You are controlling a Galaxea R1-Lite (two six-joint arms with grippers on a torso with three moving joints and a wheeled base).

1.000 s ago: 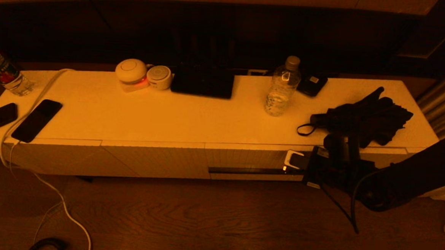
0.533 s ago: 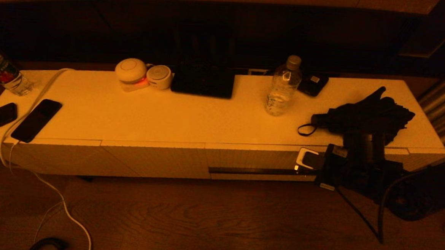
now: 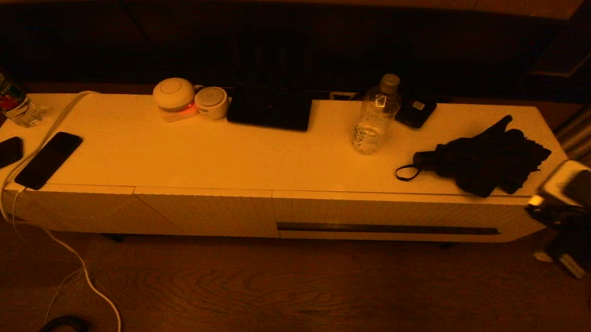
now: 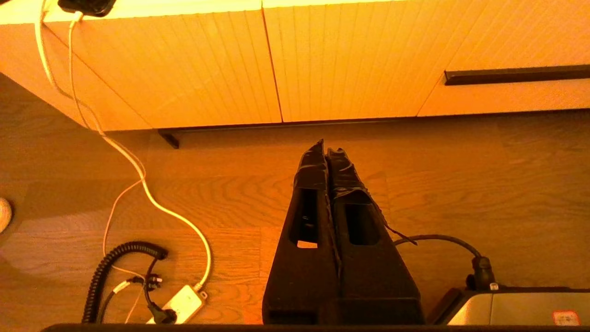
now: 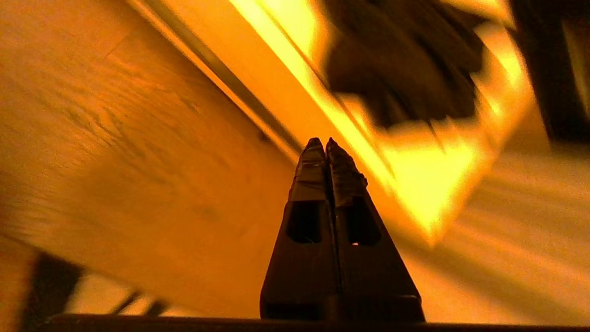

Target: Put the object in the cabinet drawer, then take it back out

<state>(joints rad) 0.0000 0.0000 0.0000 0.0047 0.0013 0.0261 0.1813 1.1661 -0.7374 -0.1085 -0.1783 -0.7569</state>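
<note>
The right claw [image 5: 326, 144], jaws pressed together and empty, has swung from the cabinet drawer [image 3: 388, 228] to the cabinet's right end, leaving the drawer closed; the folded umbrella [image 3: 483, 159], presumably the object, lies on the bench [image 3: 235, 158].

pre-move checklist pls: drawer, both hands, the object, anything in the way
1. Drawer closed, front flush with the neighbouring panels: ok.
2. Right hand shut and holding nothing, off the cabinet's right end: ok.
3. Left hand shut, empty, high over the floor: ok.
4. Handle slot free of obstructions along its whole length: ok.
5. Object identified: cannot tell; the folded umbrella and bottle both sit on top above the drawer.
6. Cable hanging over the left end, away from the drawer: ok.
</note>
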